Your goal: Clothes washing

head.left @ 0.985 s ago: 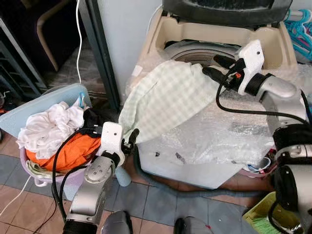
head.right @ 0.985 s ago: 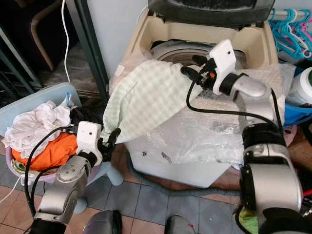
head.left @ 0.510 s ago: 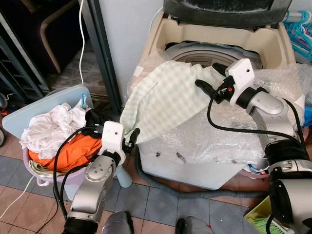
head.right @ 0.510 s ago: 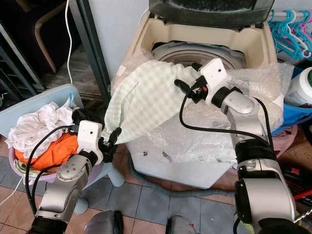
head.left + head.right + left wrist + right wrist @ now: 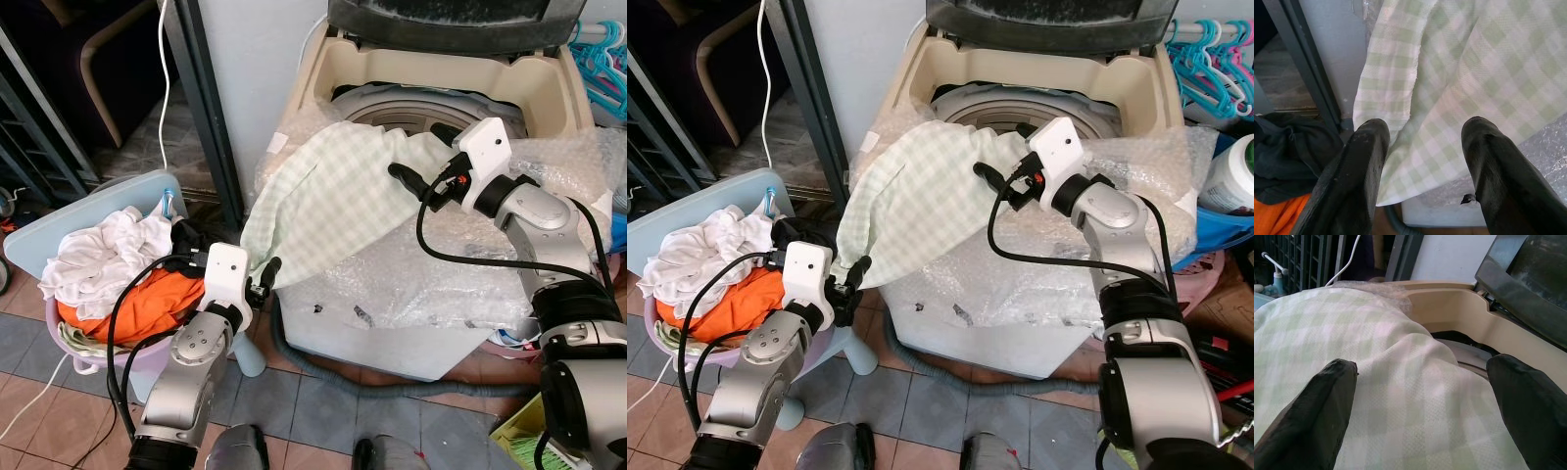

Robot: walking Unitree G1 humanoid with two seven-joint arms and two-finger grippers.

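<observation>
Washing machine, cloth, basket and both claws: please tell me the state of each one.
Washing machine: lid raised, drum open.
Green checked cloth: draped over the machine's front edge, partly hanging down.
Laundry basket: full of clothes.
Right claw: open, over the cloth.
Left claw: open, at the cloth's hanging edge.

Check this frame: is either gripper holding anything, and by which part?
Nothing is held. The right gripper hovers open over the green checked cloth draped on the washing machine; the left gripper, jaws apart, faces its hanging lower edge.
</observation>
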